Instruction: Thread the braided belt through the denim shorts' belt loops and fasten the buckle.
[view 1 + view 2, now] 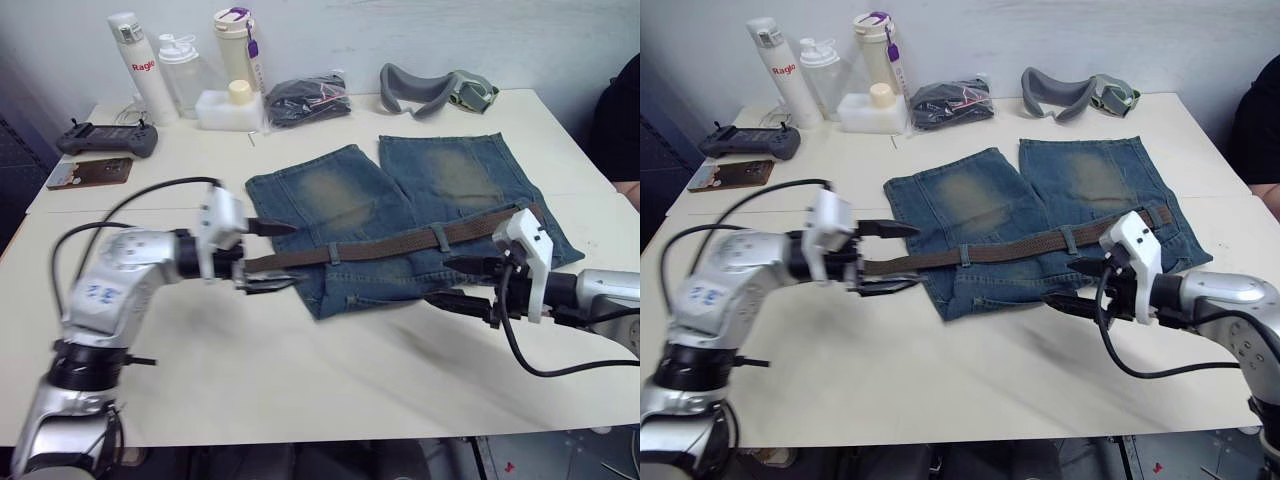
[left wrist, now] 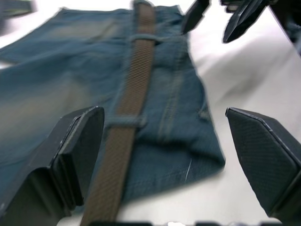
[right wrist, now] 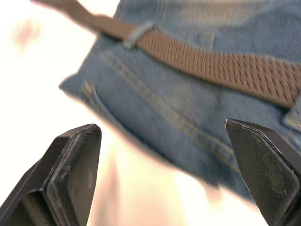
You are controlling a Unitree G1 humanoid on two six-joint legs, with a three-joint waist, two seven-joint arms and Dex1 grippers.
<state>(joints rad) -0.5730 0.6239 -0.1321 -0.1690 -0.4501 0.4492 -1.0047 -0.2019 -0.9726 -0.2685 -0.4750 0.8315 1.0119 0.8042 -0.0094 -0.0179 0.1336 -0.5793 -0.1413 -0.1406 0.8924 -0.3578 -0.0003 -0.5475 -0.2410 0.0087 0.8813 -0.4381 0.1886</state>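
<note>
Your jaws gape on both arms, left gripper [image 1: 270,257] and right gripper [image 1: 450,283] flanking the faded blue denim shorts [image 1: 340,200], whose loops hold the brown braided belt [image 1: 385,247].

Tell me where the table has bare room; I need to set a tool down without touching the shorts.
The table is bare along its near edge, in front of the shorts and between the left gripper and right gripper. The far edge is crowded with bottles, a black bundle and goggles.
</note>
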